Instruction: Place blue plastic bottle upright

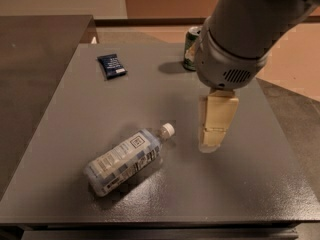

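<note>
The blue plastic bottle (126, 159) lies on its side on the grey table (75, 114), at the front left of centre. Its white cap points up and right, toward the gripper. It is clear with a pale blue-and-white label. My gripper (212, 144) hangs from the grey arm at the right of centre, its cream fingers pointing down well above the table. It is to the right of the bottle's cap and apart from it. It holds nothing that I can see.
A green drink can (190, 48) stands upright at the back, partly hidden behind the arm. A small dark blue snack packet (111, 65) lies at the back left. A darker table (35, 49) adjoins on the left. The floor lies beyond the right edge.
</note>
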{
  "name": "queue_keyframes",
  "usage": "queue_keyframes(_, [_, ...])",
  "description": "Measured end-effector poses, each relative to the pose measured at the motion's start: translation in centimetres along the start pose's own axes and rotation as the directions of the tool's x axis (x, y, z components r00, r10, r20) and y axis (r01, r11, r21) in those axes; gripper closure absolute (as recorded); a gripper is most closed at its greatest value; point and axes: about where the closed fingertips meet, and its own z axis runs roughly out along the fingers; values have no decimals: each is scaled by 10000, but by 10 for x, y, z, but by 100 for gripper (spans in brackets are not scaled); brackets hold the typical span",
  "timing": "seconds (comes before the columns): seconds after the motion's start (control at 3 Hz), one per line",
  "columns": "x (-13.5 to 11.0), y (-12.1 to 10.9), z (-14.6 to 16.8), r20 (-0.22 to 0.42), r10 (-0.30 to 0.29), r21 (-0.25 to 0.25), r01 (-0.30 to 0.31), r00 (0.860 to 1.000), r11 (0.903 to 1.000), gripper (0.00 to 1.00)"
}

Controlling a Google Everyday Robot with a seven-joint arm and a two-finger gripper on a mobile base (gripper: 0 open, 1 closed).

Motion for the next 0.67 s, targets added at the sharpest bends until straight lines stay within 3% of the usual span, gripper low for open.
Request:
queue_keyframes(0.33, [-36,5,26,125,-949,-247,952,9954,9952,0])
queue_keyframes(0.67, [-65,15,52,28,-1964,-540,1963,9805,9791,0])
